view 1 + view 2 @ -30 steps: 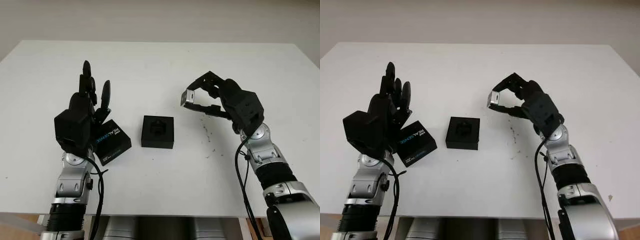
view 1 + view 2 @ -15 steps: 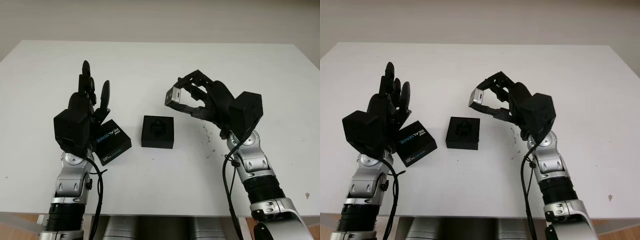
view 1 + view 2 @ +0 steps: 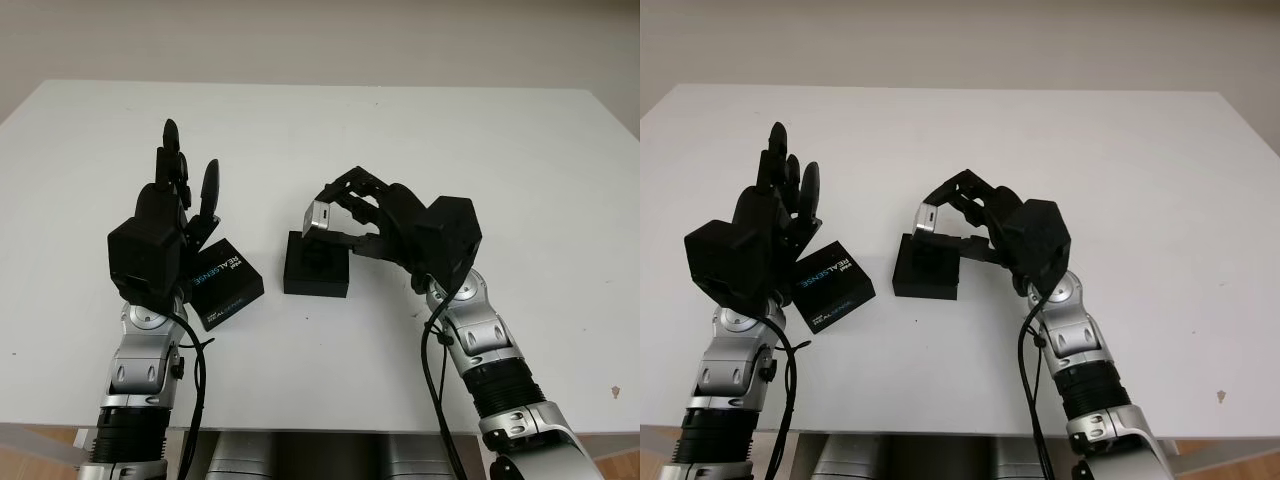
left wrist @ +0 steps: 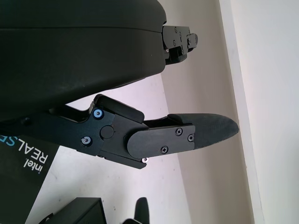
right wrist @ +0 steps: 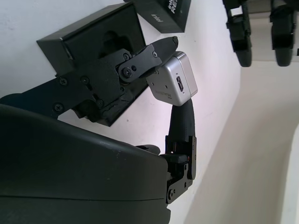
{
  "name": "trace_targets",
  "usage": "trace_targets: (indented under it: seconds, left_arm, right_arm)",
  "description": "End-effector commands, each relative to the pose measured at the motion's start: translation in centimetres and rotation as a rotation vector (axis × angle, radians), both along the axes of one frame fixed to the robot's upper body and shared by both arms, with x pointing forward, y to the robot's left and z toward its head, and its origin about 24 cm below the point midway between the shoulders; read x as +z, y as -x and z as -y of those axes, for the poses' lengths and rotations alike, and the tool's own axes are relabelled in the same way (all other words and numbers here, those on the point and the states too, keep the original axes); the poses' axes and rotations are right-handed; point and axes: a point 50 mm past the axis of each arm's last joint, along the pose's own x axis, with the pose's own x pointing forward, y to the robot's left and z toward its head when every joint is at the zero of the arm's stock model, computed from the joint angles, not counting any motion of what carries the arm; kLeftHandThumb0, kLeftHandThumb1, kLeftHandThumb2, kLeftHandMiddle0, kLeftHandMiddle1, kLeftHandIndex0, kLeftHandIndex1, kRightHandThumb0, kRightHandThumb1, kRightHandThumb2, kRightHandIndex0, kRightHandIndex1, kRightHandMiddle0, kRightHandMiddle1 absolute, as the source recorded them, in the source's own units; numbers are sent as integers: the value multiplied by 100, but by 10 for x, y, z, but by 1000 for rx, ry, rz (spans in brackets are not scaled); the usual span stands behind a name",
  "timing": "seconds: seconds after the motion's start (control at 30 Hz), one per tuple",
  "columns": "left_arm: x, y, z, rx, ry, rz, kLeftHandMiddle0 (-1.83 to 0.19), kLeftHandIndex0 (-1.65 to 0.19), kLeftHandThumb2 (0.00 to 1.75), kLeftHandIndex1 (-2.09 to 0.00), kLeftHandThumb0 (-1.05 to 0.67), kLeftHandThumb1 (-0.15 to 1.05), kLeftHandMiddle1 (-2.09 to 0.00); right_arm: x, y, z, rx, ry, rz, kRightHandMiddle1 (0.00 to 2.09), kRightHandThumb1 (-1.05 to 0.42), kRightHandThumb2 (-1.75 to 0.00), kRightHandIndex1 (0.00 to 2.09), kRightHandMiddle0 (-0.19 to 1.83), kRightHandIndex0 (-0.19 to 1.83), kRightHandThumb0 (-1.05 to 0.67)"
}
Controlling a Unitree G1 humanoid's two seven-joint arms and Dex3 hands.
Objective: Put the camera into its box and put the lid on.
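My right hand (image 3: 335, 215) is shut on a small silver camera (image 3: 318, 218), its port face visible in the right wrist view (image 5: 174, 82). It holds the camera just above the open black box (image 3: 315, 268), whose moulded recess (image 5: 110, 41) lies under the fingers. The box lid (image 3: 222, 284), black with REALSENSE lettering, lies flat on the table to the box's left. My left hand (image 3: 178, 195) is open, raised upright over the lid's near-left side, and holds nothing.
The white table (image 3: 320, 130) stretches wide around the box and lid. A few dark specks mark the surface (image 3: 418, 290) right of the box. The table's front edge (image 3: 320, 428) runs close to both arms.
My right hand has carried the camera leftward, from the right of the box to just over it. The left hand, the lid and the box have stayed put.
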Motion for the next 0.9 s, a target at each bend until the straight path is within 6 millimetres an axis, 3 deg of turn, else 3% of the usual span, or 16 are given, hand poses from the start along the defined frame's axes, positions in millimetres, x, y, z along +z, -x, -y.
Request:
trace_targets:
  seconds: [0.0,0.87]
  left_arm:
    - [2,2,-2,8,-3,16,8,10,54,-5,-75,105,-5]
    - [0,0,3,14,18,25,7,9,53,-6,-77,105,-5]
  right_arm:
    - [1,-1,-4,4,-5,8,167,-88,-5,3,35,30,-40]
    - [-10,7,-4,40,-15,-42,170,-90,-5,4,31,26,-43]
